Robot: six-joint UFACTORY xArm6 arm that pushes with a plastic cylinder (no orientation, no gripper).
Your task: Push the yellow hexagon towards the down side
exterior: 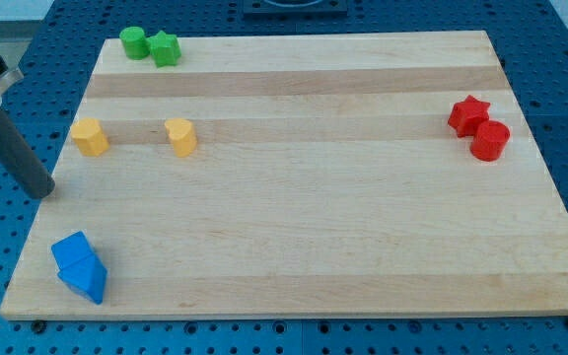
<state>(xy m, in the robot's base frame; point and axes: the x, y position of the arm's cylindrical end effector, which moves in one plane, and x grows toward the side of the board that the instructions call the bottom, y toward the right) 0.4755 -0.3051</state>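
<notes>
While the rod leans in from the view's upper left, my tip (42, 191) sits at the left edge of the tabletop (314, 237), just outside or right on its rim, below and slightly left of the yellow hexagon (90, 136). That hexagon stands near the left edge, in the upper half of the board, close to the tip but not touching it. A short way to its right, clearly apart, stands a second yellow block (180, 136) with a rounded, heart-like outline. Up in the top left corner a green cylinder (133, 42) and a green star-like block (166, 48) sit side by side, touching or nearly so. Near the right edge a red star (468, 114) and a red cylinder (490, 141) huddle together, the cylinder lower and to the right. Down in the bottom left corner two blue blocks (80, 267), angular in shape, press against each other. As for an end effector, the arm carries only the bare rod, so nothing is clenched or grasped
</notes>
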